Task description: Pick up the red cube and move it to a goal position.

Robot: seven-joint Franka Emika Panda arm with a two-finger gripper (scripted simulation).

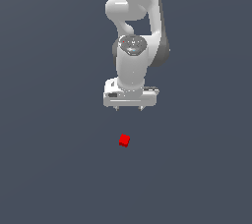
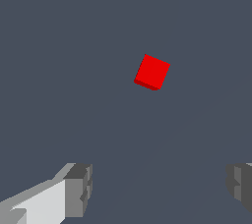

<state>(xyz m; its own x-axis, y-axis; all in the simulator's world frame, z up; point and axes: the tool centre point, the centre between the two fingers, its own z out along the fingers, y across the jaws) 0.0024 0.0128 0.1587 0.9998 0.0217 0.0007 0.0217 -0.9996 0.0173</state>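
Observation:
The red cube (image 1: 124, 140) lies alone on the dark grey floor, turned a little askew. My white gripper (image 1: 129, 108) hangs above and behind it in the exterior view, pointing down, with its two short fingertips spread wide apart. In the wrist view the red cube (image 2: 152, 72) sits well ahead of the fingers (image 2: 78, 189), not between them. The gripper (image 2: 160, 188) is open and holds nothing. No goal marker shows in either view.
The white arm (image 1: 135, 21) rises behind the gripper toward the top of the exterior view. Plain dark grey floor (image 1: 49, 169) surrounds the cube on every side.

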